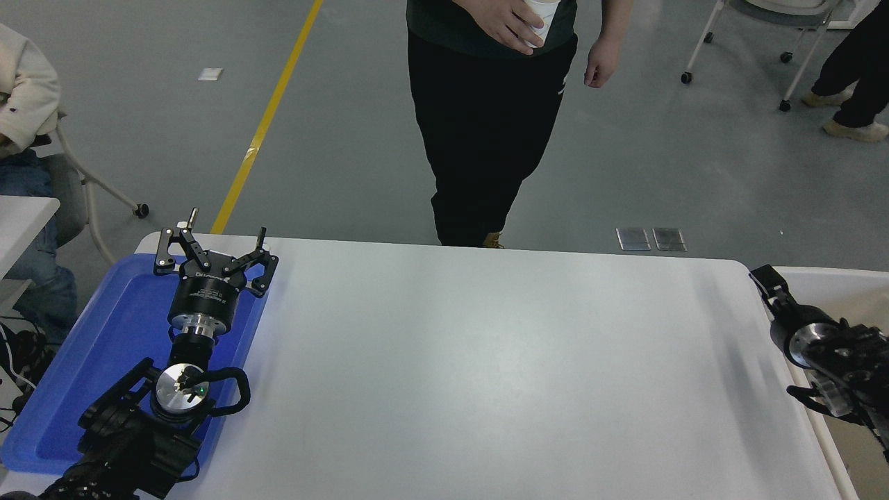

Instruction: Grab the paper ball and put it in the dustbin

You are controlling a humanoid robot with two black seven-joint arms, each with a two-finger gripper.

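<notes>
The dustbin, with a white rounded rim and beige lining, stands off the table's right end and is cut off by the picture's edge. My right gripper reaches in from the right edge and hangs over the dustbin's left rim near its far corner, pointing up and left. I see it side-on, so its state does not show. The paper ball is out of view. My left gripper is parked open and empty over the blue tray's far end.
A flat blue tray lies at the table's left end under the left arm. A person stands at the far edge holding a white paper cup. Wheeled chairs and other people are at the top corners.
</notes>
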